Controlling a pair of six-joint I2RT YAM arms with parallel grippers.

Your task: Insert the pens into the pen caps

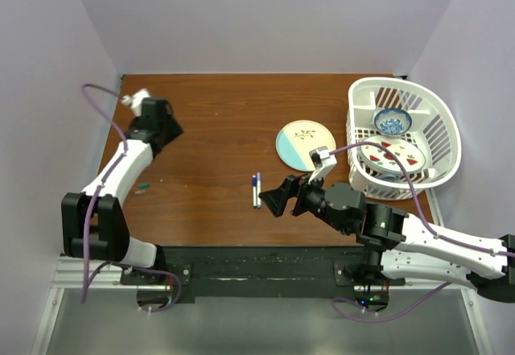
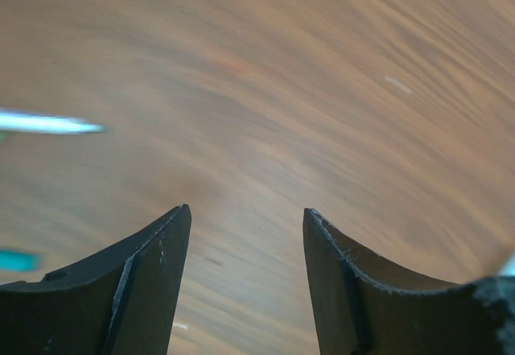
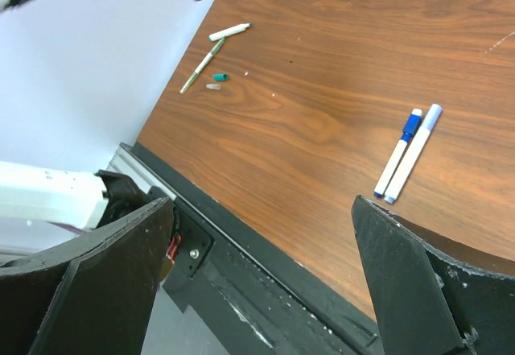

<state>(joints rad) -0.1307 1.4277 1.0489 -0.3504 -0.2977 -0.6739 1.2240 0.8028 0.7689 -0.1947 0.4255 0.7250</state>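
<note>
Two white pens lie side by side mid-table [image 1: 257, 191], both with blue on their ends; in the right wrist view [image 3: 406, 154] one has a dark blue cap and the other a paler one. My right gripper [image 1: 267, 199] [image 3: 261, 202] is open and empty, hovering just right of them. A third thin pen [image 3: 203, 63] lies near the table's left edge beside a green cap [image 3: 220, 76] [image 1: 143, 187] and a small clear piece [image 3: 212, 86]. My left gripper [image 1: 169, 128] [image 2: 245, 210] is open and empty above bare wood. A blurred pen tip [image 2: 48, 123] and teal cap [image 2: 16, 260] lie to its left.
A round plate [image 1: 304, 145] lies right of centre. A white basket [image 1: 441, 113] with a blue bowl [image 1: 393, 120] and a patterned plate stands at the right edge. A short white stick [image 3: 229, 31] lies by the third pen. The black front rail [image 3: 265, 291] is below my right gripper.
</note>
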